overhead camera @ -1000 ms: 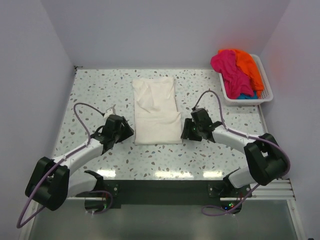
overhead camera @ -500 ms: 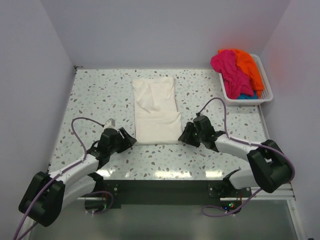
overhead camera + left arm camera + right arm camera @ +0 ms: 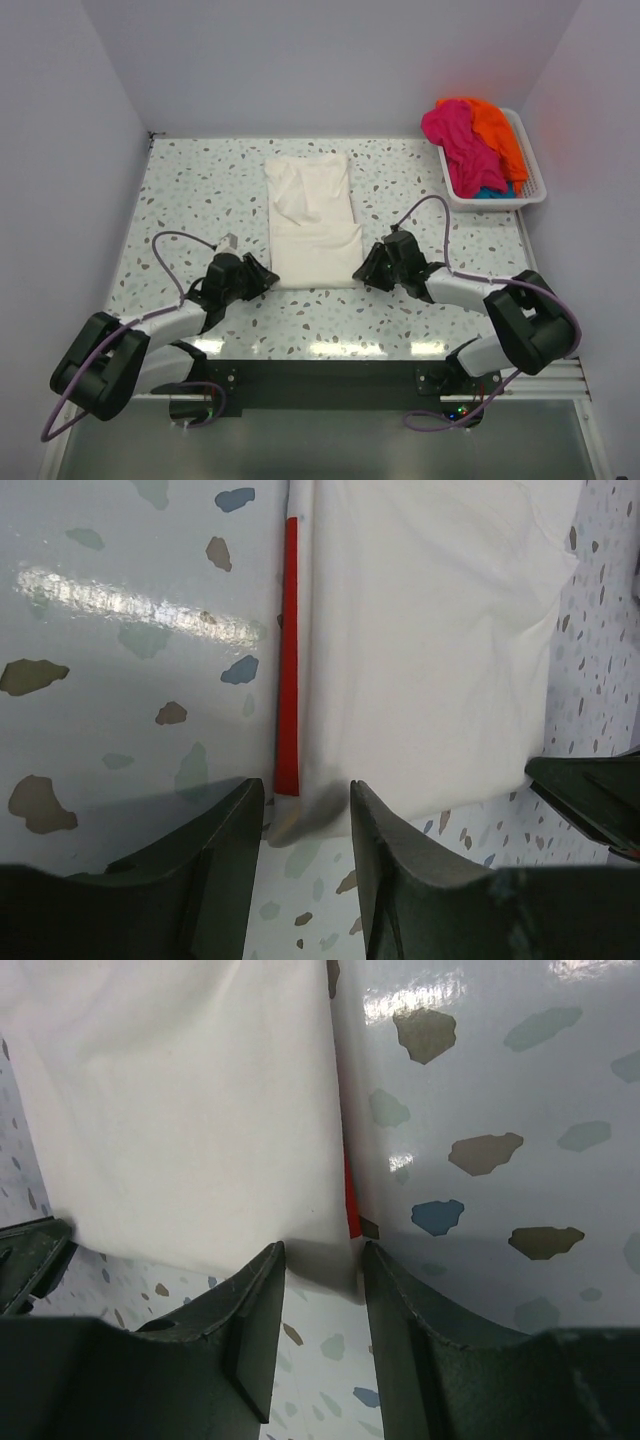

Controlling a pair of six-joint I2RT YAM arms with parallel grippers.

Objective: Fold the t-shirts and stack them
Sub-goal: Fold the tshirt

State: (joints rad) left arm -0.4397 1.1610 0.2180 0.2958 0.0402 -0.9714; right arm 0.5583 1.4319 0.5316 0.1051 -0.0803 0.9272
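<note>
Speckled table (image 3: 180,190); the folded cream-white t-shirt (image 3: 312,215) lies mid-table, the pink t-shirt (image 3: 450,135) and orange t-shirt (image 3: 497,130) are heaped in the far-right basket (image 3: 533,192); the wrist views show the left gripper (image 3: 305,800) and right gripper (image 3: 322,1265) with fingers parted, each straddling a near corner of the cream-white t-shirt; a red strip (image 3: 287,660) runs along its edge.

A folded shirt (image 3: 312,222) lies in the middle of the surface (image 3: 190,190). The left claw (image 3: 264,279) sits at its near-left corner, the right claw (image 3: 362,272) at its near-right corner. At far right, a basket (image 3: 533,182) holds more shirts (image 3: 468,135).
</note>
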